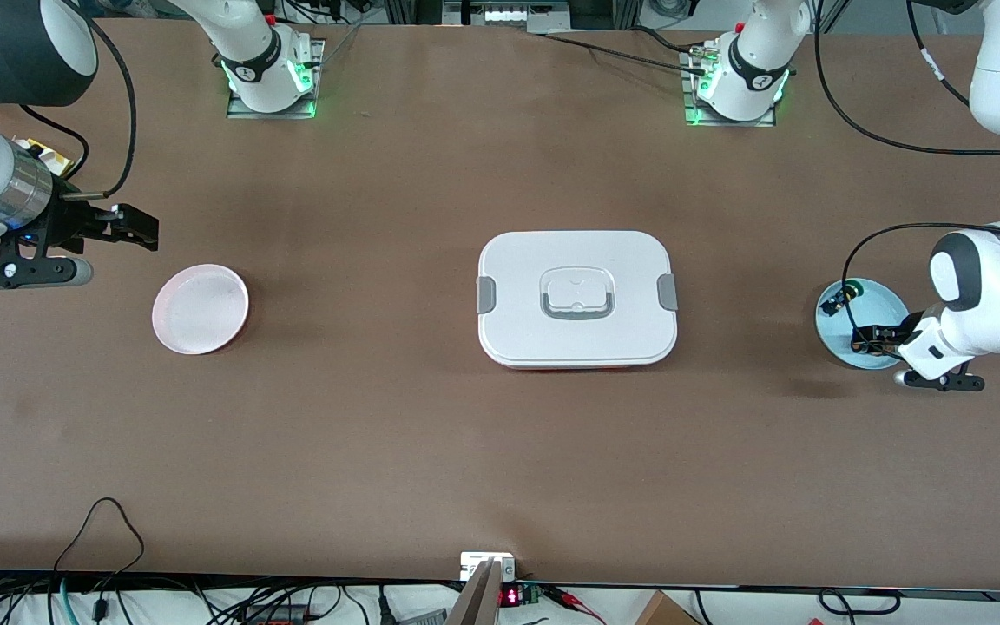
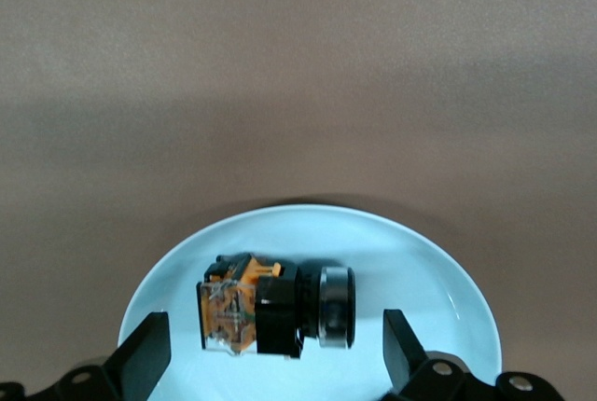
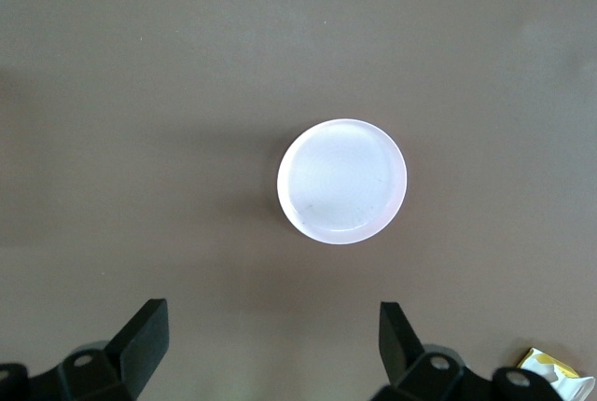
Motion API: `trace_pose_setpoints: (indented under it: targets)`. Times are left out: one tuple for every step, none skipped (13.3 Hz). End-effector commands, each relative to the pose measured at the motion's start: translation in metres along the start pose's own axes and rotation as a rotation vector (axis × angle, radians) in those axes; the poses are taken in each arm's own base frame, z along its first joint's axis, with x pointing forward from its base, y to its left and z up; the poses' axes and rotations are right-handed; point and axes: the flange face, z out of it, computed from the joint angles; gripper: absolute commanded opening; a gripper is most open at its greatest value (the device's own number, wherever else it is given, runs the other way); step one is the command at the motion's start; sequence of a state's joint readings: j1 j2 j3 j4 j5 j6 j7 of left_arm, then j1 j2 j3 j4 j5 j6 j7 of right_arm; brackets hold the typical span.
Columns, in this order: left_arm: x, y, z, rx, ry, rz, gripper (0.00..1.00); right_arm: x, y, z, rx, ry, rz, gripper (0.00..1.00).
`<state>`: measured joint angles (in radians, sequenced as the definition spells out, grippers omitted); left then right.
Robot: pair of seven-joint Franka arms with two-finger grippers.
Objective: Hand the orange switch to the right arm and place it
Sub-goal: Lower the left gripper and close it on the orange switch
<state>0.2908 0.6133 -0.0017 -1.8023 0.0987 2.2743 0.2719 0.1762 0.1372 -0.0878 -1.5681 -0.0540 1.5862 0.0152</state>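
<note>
The orange switch (image 2: 275, 312) lies on its side on a light blue plate (image 2: 420, 261), with its clear-and-orange rear block at one end and a black body with a metal ring at the other. My left gripper (image 2: 272, 356) is low over that plate (image 1: 886, 304), open, one finger on each side of the switch and not touching it. My right gripper (image 1: 131, 227) hangs open and empty over the table at the right arm's end, close to a pink plate (image 1: 200, 309). In the right wrist view the pink plate (image 3: 342, 181) is empty, out ahead of the right gripper (image 3: 270, 345).
A second black button with a green cap (image 1: 838, 301) lies on the blue plate's edge. A white lidded box (image 1: 576, 298) stands mid-table between the two plates. A small yellow packet (image 1: 49, 156) lies near the right arm.
</note>
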Motion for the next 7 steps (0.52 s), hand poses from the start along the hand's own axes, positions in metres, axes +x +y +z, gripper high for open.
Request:
trace_pose_setpoints:
  targets:
    - [0.0026, -0.0024, 0.0072, -0.015, 0.032, 0.017, 1.0, -0.002, 0.0011, -0.0044, -0.001, -0.004, 0.008, 1.0]
    - [0.0025, -0.0022, 0.0094, -0.014, 0.032, 0.018, 1.0, -0.002, 0.0011, -0.0044, -0.001, -0.004, 0.006, 1.0]
    - [0.0024, -0.001, 0.011, -0.017, 0.03, 0.019, 1.0, -0.002, 0.0011, -0.0044, -0.001, -0.004, 0.008, 1.0]
    - [0.0015, -0.0016, 0.0119, -0.017, 0.026, 0.017, 0.94, -0.002, 0.0011, -0.0044, -0.001, -0.004, 0.008, 1.0]
    - [0.0012, -0.0005, 0.0126, -0.018, 0.024, 0.019, 0.94, -0.002, 0.0011, -0.0044, -0.001, -0.004, 0.008, 1.0]
    - [0.0009, -0.0004, 0.0129, -0.019, 0.021, 0.019, 0.92, -0.002, 0.0011, -0.0044, -0.001, -0.004, 0.008, 1.0]
    - [-0.0001, -0.0001, 0.0131, -0.021, 0.015, 0.019, 0.91, -0.0022, 0.0011, -0.0042, -0.001, -0.005, 0.008, 1.0]
